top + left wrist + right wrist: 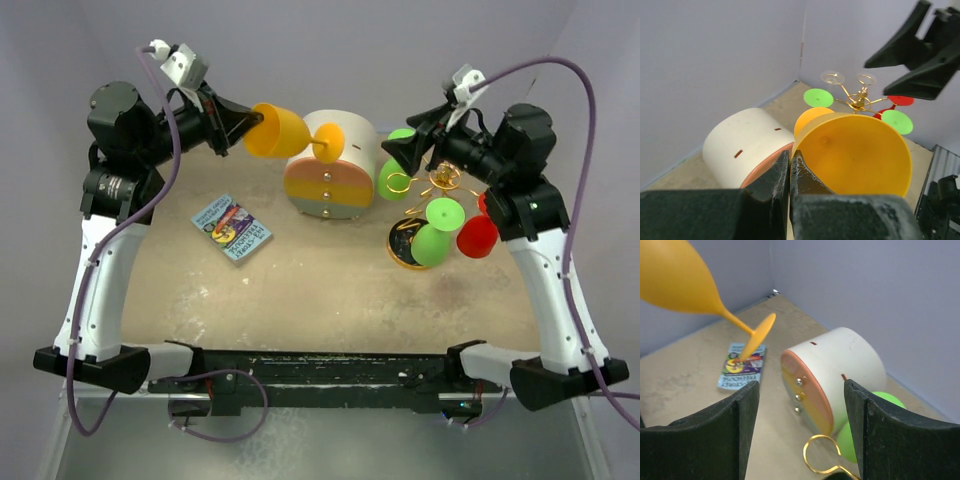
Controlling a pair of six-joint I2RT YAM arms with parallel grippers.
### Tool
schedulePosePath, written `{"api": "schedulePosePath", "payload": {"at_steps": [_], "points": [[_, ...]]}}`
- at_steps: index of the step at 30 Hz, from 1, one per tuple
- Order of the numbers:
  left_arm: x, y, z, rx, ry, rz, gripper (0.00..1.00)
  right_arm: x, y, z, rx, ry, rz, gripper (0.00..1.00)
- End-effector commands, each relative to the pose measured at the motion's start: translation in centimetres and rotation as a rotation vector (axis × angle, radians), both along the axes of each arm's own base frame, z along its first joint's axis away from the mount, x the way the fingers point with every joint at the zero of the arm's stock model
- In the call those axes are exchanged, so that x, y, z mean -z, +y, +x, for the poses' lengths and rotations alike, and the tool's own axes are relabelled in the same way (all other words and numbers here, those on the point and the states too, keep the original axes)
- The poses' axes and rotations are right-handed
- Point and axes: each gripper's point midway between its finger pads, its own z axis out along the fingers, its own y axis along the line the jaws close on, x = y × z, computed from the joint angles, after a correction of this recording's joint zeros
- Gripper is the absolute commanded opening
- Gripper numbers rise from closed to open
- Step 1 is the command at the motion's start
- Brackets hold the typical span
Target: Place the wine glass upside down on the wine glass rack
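My left gripper (255, 128) is shut on the rim of a yellow wine glass (280, 130) and holds it on its side, in the air over the back left of the table, foot pointing right. In the left wrist view the fingers (790, 165) pinch the bowl's wall (860, 155). The gold wire rack (440, 185) stands at the right on its round black-and-gold base (401, 243). Green glasses (438, 228) and a red one (478, 236) hang on it. My right gripper (400, 155) is open and empty just left of the rack; the gold loop (822, 455) of one of the rack's arms is below its fingers.
A round white drawer box (335, 165) with orange and yellow bands lies between the yellow glass and the rack, under the glass's foot (328, 143). A small blue booklet (232, 228) lies flat at centre left. Grey walls close the back and the sides.
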Motion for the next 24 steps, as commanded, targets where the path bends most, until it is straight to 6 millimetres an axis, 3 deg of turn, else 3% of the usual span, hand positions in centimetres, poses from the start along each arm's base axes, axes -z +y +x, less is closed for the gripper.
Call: {"api": "schedulePosePath", "payload": {"at_steps": [1,13,24], "points": [[-2.0,-1.8,-1.6,0.077,-0.069,-0.037,0.0,-2.9,3.1,-0.5,-0.147,0.048,0.209,0.71],[-1.2,-3.1,-1.4,0.098,-0.112,0.026,0.0,1.1,6.8,0.7,-0.244,0.218,0.26,0.68],[-0.7,-3.5,-1.6,0.119,-0.155,0.068,0.0,3.5,8.9,1.4,-0.248,0.334,0.287,0.49]]}}
